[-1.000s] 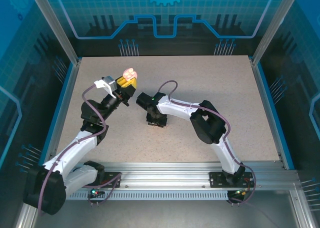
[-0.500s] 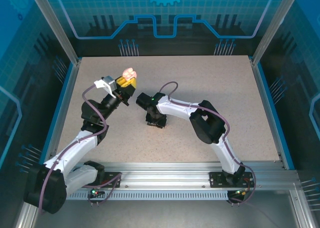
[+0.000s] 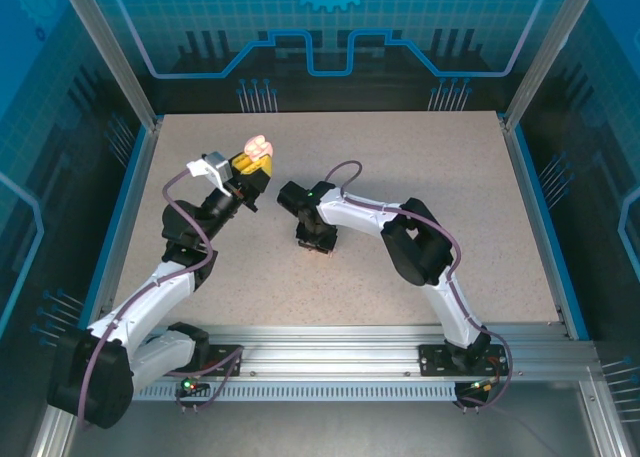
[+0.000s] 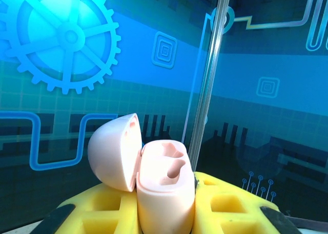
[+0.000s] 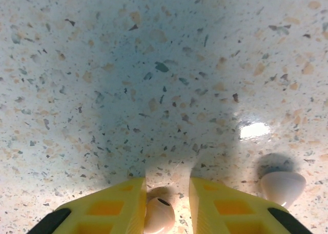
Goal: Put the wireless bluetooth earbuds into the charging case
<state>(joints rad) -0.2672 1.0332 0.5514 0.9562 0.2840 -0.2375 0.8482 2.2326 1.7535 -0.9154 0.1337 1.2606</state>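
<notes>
A pale pink earbud (image 5: pixel 160 215) lies on the speckled desk (image 5: pixel 154 65) between the spread fingers of the right pincer (image 5: pixel 167 185). A second earbud (image 5: pixel 282 187) rests near it on the same surface. The left pincer (image 4: pixel 166 195) pinches the open pink charging case (image 4: pixel 165 167), whose lid (image 4: pixel 115 152) is swung back. Glowing blue walls (image 4: pixel 266 49) with a gear emblem (image 4: pixel 64 37) and aluminium posts (image 4: pixel 207 85) enclose the desk.
</notes>
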